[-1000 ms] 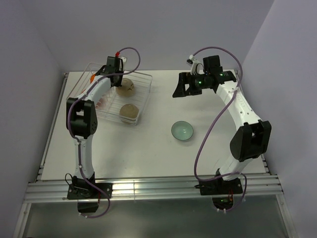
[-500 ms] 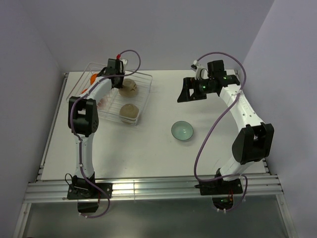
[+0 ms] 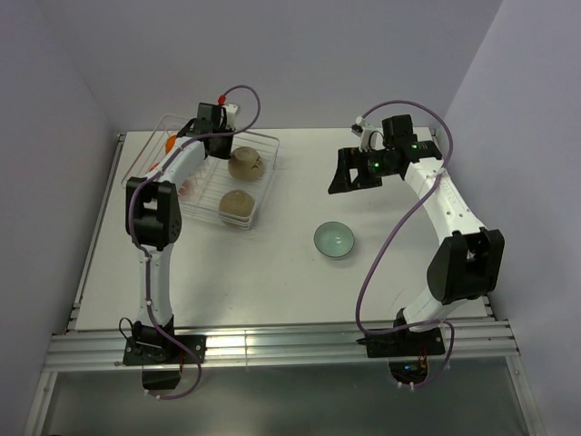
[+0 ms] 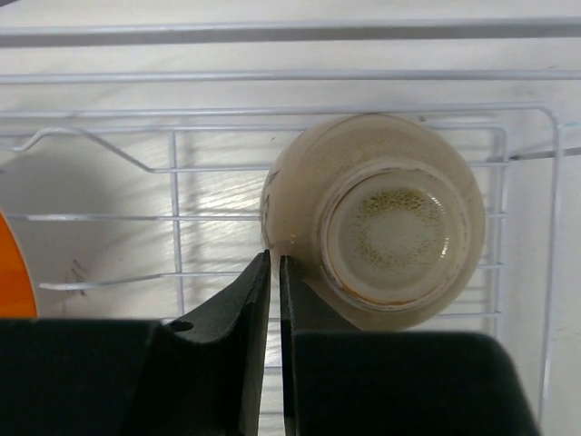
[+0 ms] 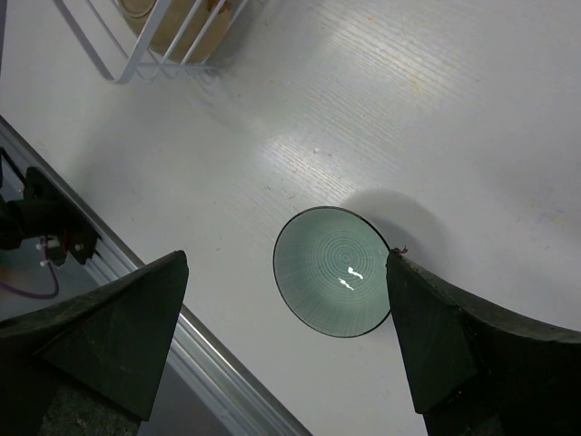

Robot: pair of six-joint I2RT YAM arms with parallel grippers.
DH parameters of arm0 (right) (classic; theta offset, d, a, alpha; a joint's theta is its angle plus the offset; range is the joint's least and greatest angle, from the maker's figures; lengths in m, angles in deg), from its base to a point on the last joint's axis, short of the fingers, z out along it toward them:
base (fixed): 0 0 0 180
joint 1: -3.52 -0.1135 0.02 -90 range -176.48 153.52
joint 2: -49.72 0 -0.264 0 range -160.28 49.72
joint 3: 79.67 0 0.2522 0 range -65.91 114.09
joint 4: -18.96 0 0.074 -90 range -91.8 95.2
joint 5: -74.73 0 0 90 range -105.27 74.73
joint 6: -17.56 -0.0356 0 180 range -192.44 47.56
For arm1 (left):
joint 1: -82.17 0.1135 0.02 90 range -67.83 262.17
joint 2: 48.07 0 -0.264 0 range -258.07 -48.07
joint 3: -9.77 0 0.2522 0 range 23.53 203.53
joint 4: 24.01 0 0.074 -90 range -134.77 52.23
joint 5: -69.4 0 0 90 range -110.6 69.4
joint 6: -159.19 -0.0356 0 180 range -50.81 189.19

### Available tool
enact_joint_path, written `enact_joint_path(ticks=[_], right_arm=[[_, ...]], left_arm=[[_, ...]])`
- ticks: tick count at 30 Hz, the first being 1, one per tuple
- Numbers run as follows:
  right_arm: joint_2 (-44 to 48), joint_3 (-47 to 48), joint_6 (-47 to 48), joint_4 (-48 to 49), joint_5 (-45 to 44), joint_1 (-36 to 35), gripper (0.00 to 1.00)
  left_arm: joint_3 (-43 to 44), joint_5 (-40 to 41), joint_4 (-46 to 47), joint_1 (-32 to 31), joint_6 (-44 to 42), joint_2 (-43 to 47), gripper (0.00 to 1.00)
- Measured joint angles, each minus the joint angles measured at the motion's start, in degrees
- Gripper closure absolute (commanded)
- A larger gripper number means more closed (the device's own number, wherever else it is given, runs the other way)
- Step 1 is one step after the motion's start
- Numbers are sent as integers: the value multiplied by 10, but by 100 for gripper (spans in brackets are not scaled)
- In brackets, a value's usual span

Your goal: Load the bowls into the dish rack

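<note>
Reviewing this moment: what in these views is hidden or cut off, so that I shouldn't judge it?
- Orange bowl: in the top view the left arm covers most of it; the left wrist view shows only a sliver at the left edge.
- Cream bowl: in the right wrist view it is cut off by the top edge, behind the dish rack wires.

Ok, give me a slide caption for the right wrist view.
Open right gripper framing the teal bowl, upright on the white table.
</note>
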Motion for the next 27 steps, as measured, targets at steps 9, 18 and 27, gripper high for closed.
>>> enact_joint_path(ticks=[9,18,27], right_arm=[[0,0,22,-25,-7,6,4],[0,0,30,-36,-10,9,5],[0,-11,49,-59,-41,10,6]], left_arm=[[27,-41,-15,-13,9,-16,84],[33,-46,-35,-10,10,-35,59],[33,-43,-37,0,18,-16,22]])
